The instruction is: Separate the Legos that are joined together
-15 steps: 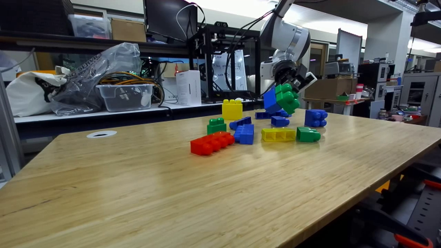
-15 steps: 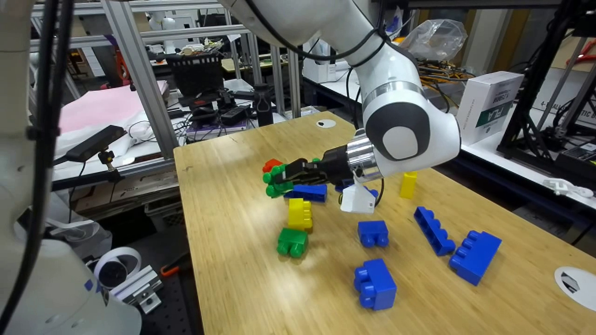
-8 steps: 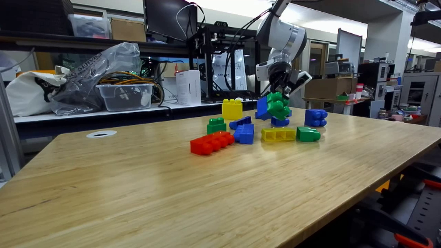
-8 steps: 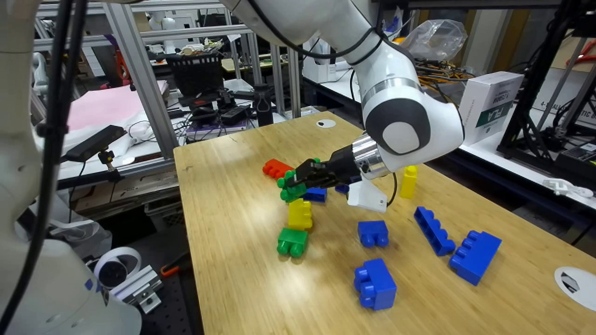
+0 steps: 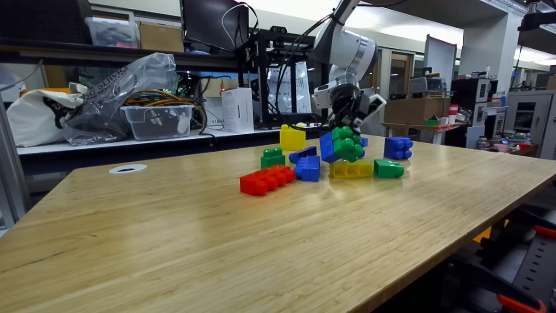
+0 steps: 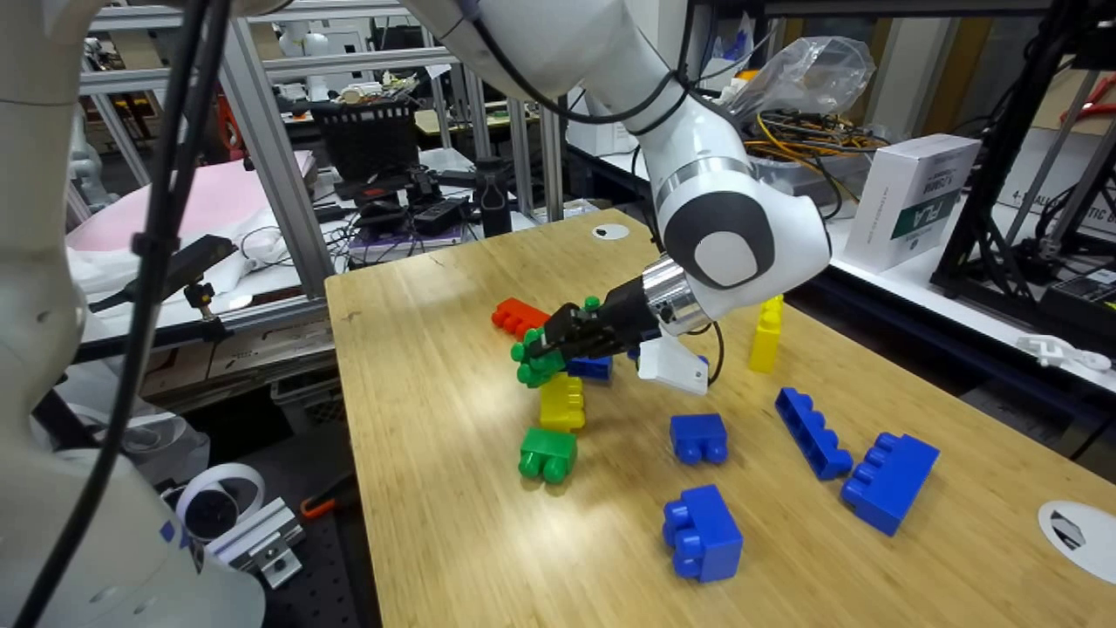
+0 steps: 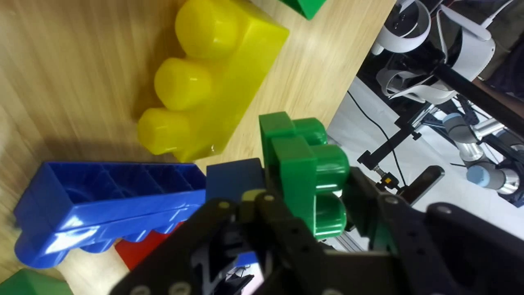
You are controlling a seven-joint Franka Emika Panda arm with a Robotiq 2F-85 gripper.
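Hangs aloft as one tilted stack (image 5: 342, 144), with a chunky studded green plastic brick (image 5: 349, 145) joined to a smooth-faced blue plastic brick (image 5: 329, 148) at nine o'clock in an exterior view. Is pinched at the green part by the black hand (image 7: 309, 188); cannot tell exactly across which faces. Looks unseparated.

Hangs near a yellow studded plastic brick (image 7: 217, 82) lying on its side at eleven o'clock in the wrist view; cannot tell about contact. Has at nine o'clock there a long hollow blue plastic brick (image 7: 114, 217), at eight a red plastic brick (image 7: 145, 246). Farther off, in an exterior view, has at six o'clock a short green plastic brick (image 6: 547, 453) and at four a short blue plastic brick (image 6: 698, 436), both loose on the wooden tabletop (image 6: 436, 488).

Could bump and shove the yellow brick if lowered at this tilt. Could swivel or slip in the hand, owing to a pinch on only one part, perhaps across rounded studs. With too gentle a pull, would likely stay joined; with a sharp one, could scatter the blue part.
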